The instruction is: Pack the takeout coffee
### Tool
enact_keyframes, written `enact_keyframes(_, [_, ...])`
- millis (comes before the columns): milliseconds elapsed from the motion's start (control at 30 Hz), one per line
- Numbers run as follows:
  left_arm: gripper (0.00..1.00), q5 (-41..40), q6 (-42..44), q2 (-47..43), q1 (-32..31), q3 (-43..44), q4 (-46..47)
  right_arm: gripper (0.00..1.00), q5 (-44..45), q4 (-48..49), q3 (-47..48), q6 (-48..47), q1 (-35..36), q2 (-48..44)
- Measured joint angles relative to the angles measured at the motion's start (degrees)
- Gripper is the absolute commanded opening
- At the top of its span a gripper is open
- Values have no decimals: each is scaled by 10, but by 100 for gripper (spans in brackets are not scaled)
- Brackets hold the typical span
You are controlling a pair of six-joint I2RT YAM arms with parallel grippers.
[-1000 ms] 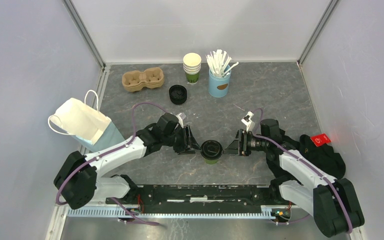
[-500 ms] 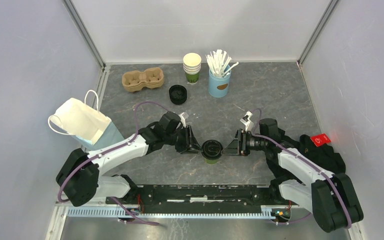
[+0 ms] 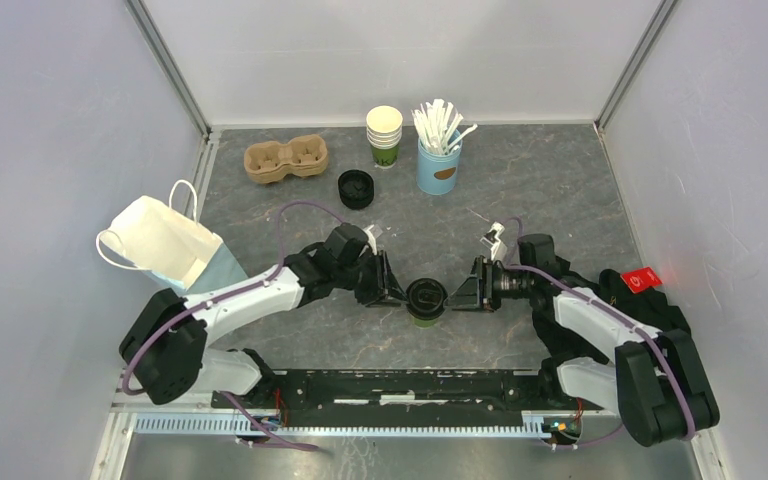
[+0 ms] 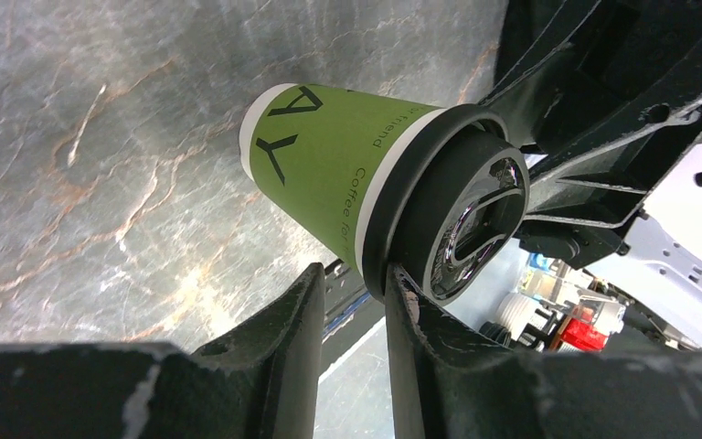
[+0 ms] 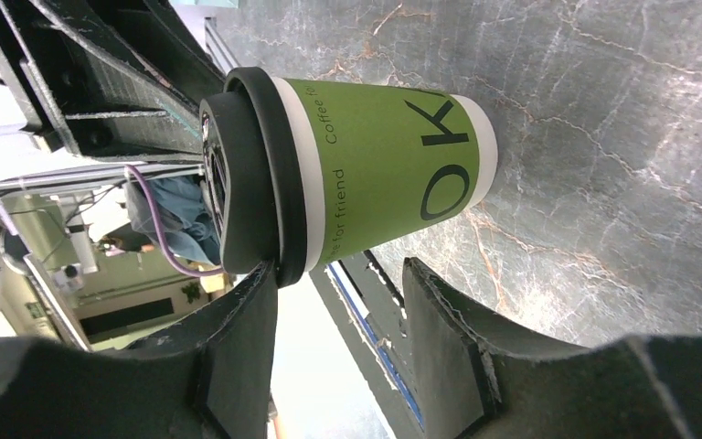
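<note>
The takeout coffee, a green cup with a black lid, stands upright on the table between both grippers. My left gripper is at its left side and my right gripper at its right, both rolled sideways. In the left wrist view the cup lies just past the fingertips. The left gripper is open by a narrow gap, and one finger touches the lid's rim. In the right wrist view the cup sits beyond the open right gripper, and one finger touches the lid's edge.
A white paper bag lies at the left. At the back are a cardboard cup carrier, a stack of black lids, stacked cups and a blue holder of stirrers. A black cloth sits at the right.
My left gripper has slid a little right, up to the cup, and its jaws have narrowed. The right gripper has narrowed slightly. The cup has stayed in place.
</note>
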Motion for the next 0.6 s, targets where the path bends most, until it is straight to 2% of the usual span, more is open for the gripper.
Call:
enact_keyframes(167, [35,8,-2,21,3,-3,46,52,-38,16,-25,0,-36,12])
enact_keyframes(333, [42,-4,1,11,0,-2,49,55,-28,-1,-17,-27,-35,-15])
enact_keyframes(500, [47,-27,18,6,-9,31,-6,57,-15,-30,3,-63,-28,-29])
enact_keyframes(600, [49,-37,37,24,-12,70,-53,62,-9,-66,23,-84,-26,-30])
